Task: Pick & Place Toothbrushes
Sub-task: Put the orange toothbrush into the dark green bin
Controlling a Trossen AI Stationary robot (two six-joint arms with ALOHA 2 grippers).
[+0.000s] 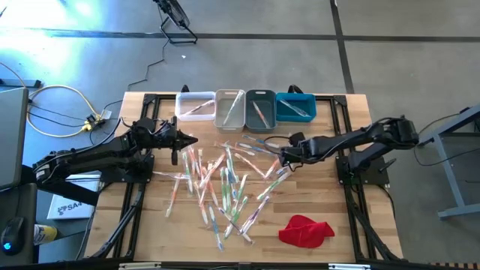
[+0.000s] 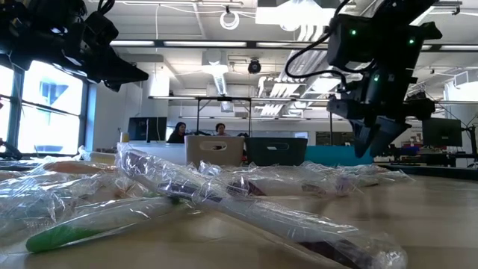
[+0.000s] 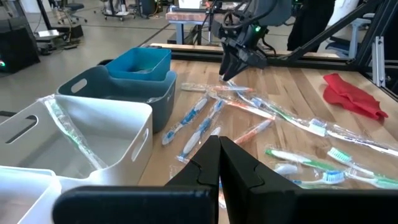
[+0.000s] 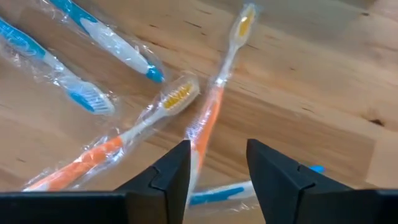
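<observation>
The toothbrushes [image 1: 217,184] lie scattered in their clear wrappers in the middle of the wooden counter [image 1: 352,225]. The right hand [image 4: 217,171] hangs just above an orange one [image 4: 214,102], fingers apart and holding nothing. The left hand [image 3: 219,163] is closed and empty, near the white bin [image 1: 194,105].

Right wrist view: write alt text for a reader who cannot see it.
The right claw, open, hovers over an orange toothbrush in a clear wrapper on the wooden table. A second orange brush lies beside it, with blue brushes farther off.
</observation>
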